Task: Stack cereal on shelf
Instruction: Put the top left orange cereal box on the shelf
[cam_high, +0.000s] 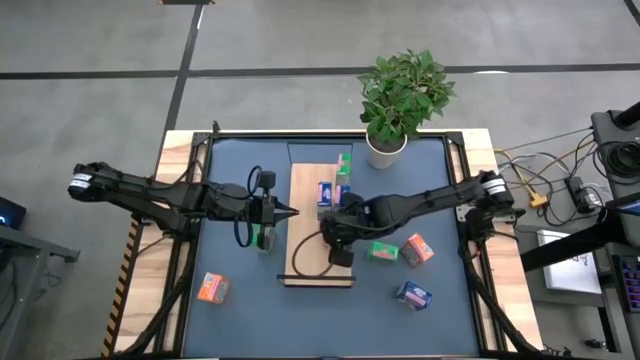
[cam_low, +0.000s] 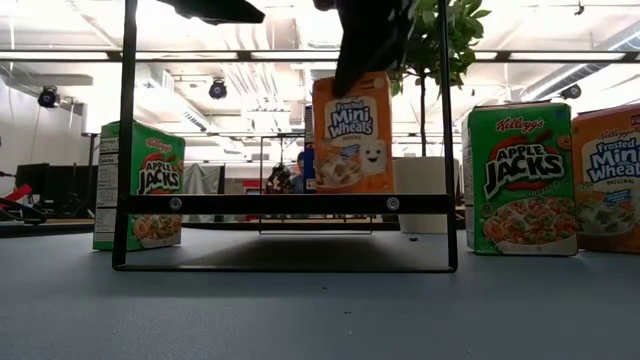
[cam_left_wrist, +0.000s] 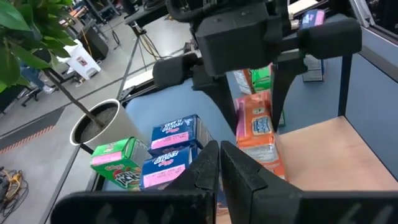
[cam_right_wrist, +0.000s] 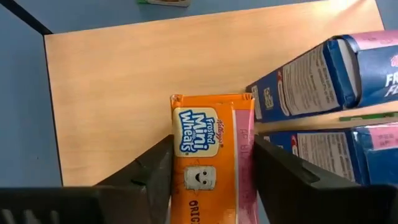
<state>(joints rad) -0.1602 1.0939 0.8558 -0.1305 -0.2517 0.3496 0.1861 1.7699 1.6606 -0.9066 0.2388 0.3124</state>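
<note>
The shelf (cam_high: 308, 248) is a light-wood board lying flat at mid-table. My right gripper (cam_high: 338, 226) is over it, shut on an orange cereal box (cam_right_wrist: 208, 162), which also shows in the low view (cam_low: 352, 135). Two blue boxes (cam_right_wrist: 317, 74) (cam_right_wrist: 336, 152) and a green box (cam_high: 344, 165) are on the board's far part. My left gripper (cam_high: 290, 212) is shut and empty at the board's left edge, and it shows in its own wrist view (cam_left_wrist: 219, 165). Another green box (cam_high: 264, 238) stands on the mat under the left arm. My right gripper pinches the orange box between its two fingers (cam_right_wrist: 155, 171), one on each of two opposite sides (cam_right_wrist: 180, 143), near its upper end. The fingers come from above, slanting down. The box stands upright (cam_left_wrist: 256, 127). I cannot tell whether its lower end rests on the board.
On the blue mat right of the board are a green box (cam_high: 383, 250), an orange box (cam_high: 418, 249) and a blue box (cam_high: 413, 294). An orange box (cam_high: 212, 288) is at the near left. A potted plant (cam_high: 400, 100) stands at the far edge.
</note>
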